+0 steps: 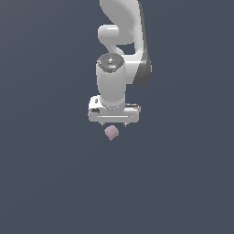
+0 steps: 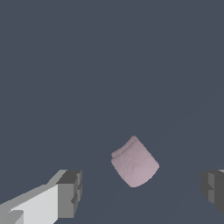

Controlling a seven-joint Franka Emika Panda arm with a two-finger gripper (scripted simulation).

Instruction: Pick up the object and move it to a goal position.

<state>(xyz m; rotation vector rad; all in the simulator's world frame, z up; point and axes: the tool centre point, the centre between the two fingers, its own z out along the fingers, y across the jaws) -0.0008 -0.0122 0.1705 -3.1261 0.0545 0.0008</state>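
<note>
The object (image 1: 111,132) is a small pale pink-mauve faceted lump lying on the dark grey surface. In the exterior view it sits just below the white gripper (image 1: 114,124), whose fingertips barely show under the hand. In the wrist view the object (image 2: 134,162) lies between the two grey finger pads (image 2: 70,193), which stand wide apart and touch nothing. The gripper (image 2: 142,192) is open and holds nothing.
The white arm (image 1: 121,41) rises from the hand toward the top of the exterior view. A flat dark grey surface (image 1: 45,173) surrounds the object on all sides.
</note>
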